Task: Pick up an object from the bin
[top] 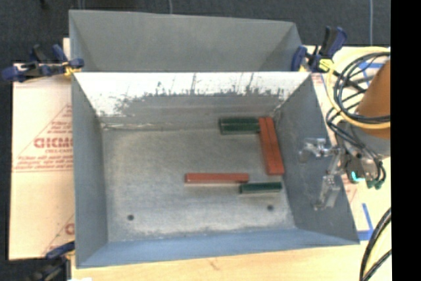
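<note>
Grey metal bin [89,168] seen from above, with its back wall at the top of the view and four loose bars on its floor. The left half of the floor carries one small dark spot [130,218] near the front-left corner; what it is cannot be told. Right of the floor's middle lies a long red-brown bar [217,178], flat and parallel to the front wall. Behind it, close to the back wall, lies a dark green block [239,125], also parallel to that wall. Its right end appears to touch the back end of a red-brown block [270,145], so that the two form an L. That red-brown block runs from back to front along the foot of the right wall, slightly slanted. Just in front of its near end lies a short dark green bar [260,188], whose left end sits right beside the right end of the long red-brown bar, towards the front wall. A second small dark spot [270,208] lies in front of it. The gripper [320,173] hangs over the sloping right wall, apart from every bar; its two metal fingers [314,149] are spread wide. The red-brown block and the short dark green bar are nearest to it. Black cables [347,85] and an orange cover [378,99] sit on the arm beyond the bin's right rim.
</note>
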`<state>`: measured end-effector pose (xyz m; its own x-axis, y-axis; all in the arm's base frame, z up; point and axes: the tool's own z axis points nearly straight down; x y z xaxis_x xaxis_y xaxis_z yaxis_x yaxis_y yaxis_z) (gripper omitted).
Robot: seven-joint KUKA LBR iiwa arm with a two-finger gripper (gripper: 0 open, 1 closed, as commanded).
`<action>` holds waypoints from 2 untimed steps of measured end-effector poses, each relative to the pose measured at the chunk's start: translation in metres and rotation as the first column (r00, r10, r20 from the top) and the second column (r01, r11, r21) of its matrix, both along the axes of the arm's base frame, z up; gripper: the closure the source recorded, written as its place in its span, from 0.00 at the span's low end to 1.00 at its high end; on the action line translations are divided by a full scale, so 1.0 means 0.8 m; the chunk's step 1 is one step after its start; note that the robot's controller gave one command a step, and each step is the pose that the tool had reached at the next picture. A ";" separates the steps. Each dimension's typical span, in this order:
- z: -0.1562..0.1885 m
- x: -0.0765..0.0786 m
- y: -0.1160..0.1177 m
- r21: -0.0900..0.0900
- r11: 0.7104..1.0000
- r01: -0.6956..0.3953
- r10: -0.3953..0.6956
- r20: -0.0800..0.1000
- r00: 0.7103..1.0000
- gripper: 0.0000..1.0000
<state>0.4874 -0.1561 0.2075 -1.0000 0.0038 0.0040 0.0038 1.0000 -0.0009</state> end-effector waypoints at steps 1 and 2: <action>0.005 0.002 0.001 -0.002 1.000 -0.003 0.003 0.007 1.000 0.00; -0.063 0.024 0.038 -0.004 1.000 -0.020 0.020 0.014 1.000 0.00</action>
<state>0.5067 -0.1260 0.1574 -0.9998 -0.0158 -0.0105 -0.0158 0.9999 -0.0049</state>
